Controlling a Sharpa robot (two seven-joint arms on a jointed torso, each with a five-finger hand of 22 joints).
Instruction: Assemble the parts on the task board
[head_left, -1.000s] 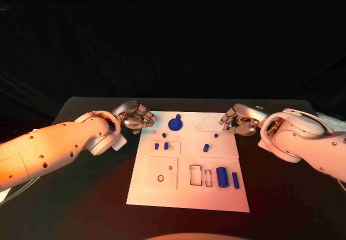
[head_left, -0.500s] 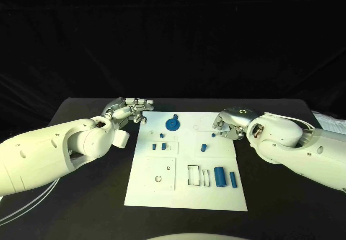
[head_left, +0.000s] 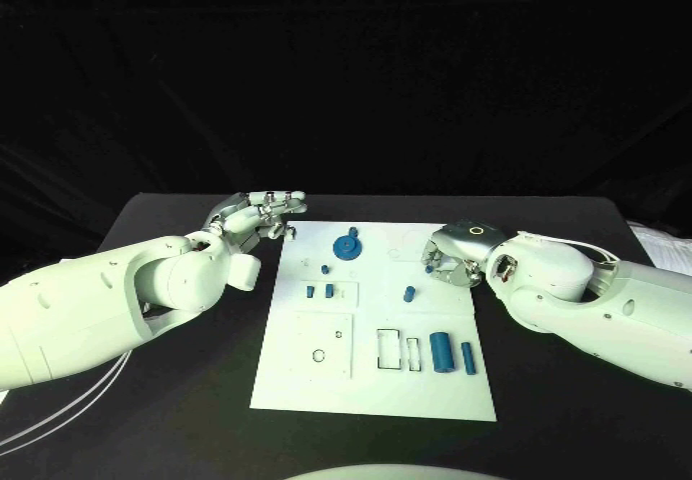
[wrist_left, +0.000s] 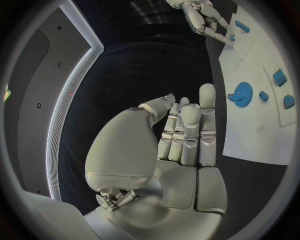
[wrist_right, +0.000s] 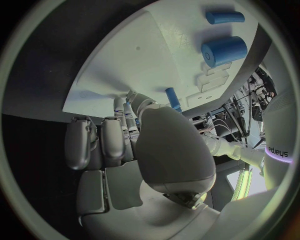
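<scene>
Two robot hands: the left robot hand hovers over the black surface just off the far left corner of the task board; the right robot hand sits low at the board's right edge.
Left state: fingers extended side by side, palm bare in the left wrist view, holding nothing.
Right state: fingers bent down toward the board near a small blue peg; whether they pinch anything I cannot tell.
Task parts: blue gear at the far middle of the board; two small blue blocks nearer its left side; thick blue cylinder and thin blue rod side by side near the right front.
Step in hand: likely the right robot hand reaching for the small peg.
Doing it well: come down straight, close thumb and fingertip on the peg's sides, lift clear before turning it upright.
Open sockets: rectangular slots just left of the thick cylinder; a small ring hole in the left front panel.
In the way: nothing crowds the peg; the gear lies well apart.
Risk: a round peg may roll if nudged.
</scene>
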